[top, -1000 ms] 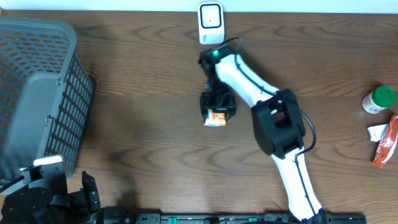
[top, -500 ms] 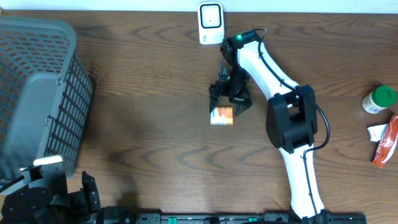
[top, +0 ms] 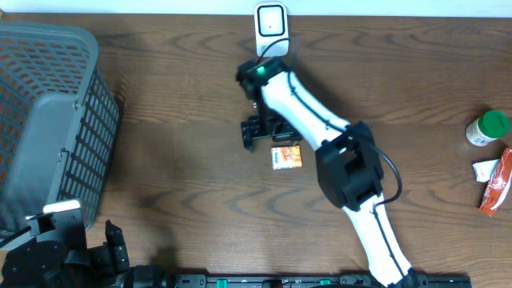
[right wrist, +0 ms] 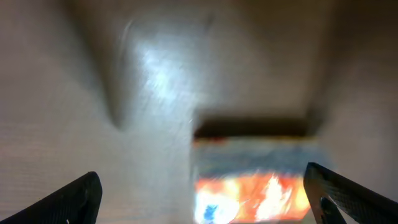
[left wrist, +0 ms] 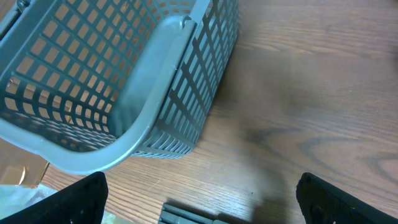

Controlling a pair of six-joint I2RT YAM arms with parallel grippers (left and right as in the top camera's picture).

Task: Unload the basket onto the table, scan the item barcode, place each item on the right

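Observation:
The item [top: 286, 158], a small orange and white packet, lies flat on the wooden table near the middle. My right gripper [top: 261, 133] hovers just left of it and beyond it, open, holding nothing. In the right wrist view the packet [right wrist: 255, 183] shows blurred below and between the spread fingers, nearer the right one; the right gripper [right wrist: 202, 199] is not touching it. A white scanner [top: 270, 29] stands at the table's far edge, behind the right arm. My left gripper [left wrist: 202, 202] is open and empty at the front left, beside the basket.
A grey plastic basket [top: 48, 120] fills the left side, and its rim [left wrist: 155, 93] shows close in the left wrist view. At the far right stand a green-capped bottle [top: 488, 128] and a red packet [top: 496, 182].
The right gripper opened and let go of the packet, which now lies on the table. The right arm swung left, away from it. The left arm stayed still.

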